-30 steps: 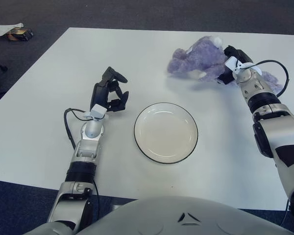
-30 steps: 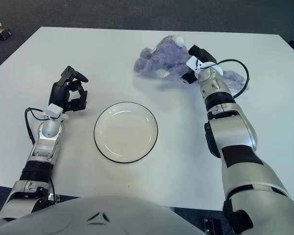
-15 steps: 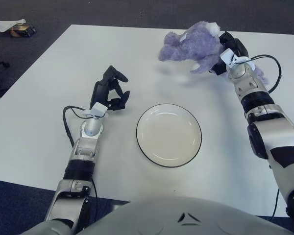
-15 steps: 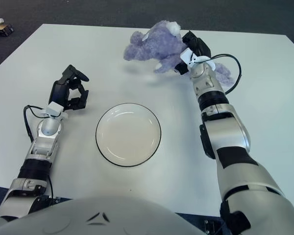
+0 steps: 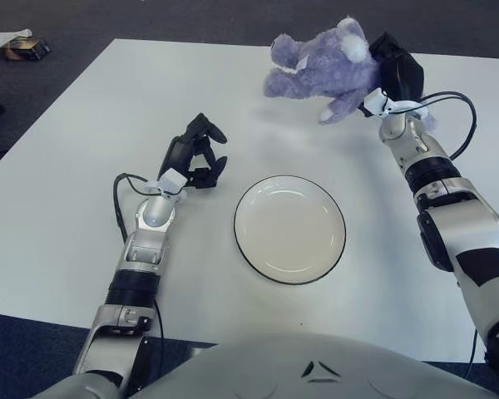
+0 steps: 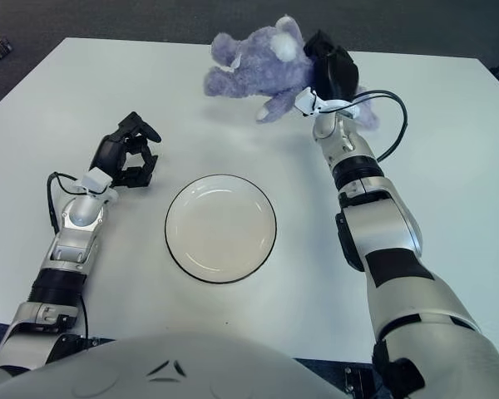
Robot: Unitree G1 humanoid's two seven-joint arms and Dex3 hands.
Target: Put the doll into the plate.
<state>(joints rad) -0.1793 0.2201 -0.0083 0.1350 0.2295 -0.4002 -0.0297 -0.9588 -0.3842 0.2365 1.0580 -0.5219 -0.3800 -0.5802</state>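
A purple plush doll (image 5: 320, 69) hangs in the air above the far side of the table, held by my right hand (image 5: 392, 73), whose fingers are shut on it. It also shows in the right eye view (image 6: 258, 65). A white plate with a dark rim (image 5: 289, 229) sits empty on the table in front of me, nearer than the doll and below it. My left hand (image 5: 195, 154) hovers just left of the plate, fingers loosely curled, holding nothing.
The white table (image 5: 83, 183) spreads around the plate; its far edge lies just behind the doll. A black cable (image 5: 457, 125) loops off my right wrist. Small litter (image 5: 17, 46) lies on the dark carpet beyond the table's far left corner.
My right hand has lifted the doll off the table and carried it up and slightly left. My left hand has drifted a little toward the plate.
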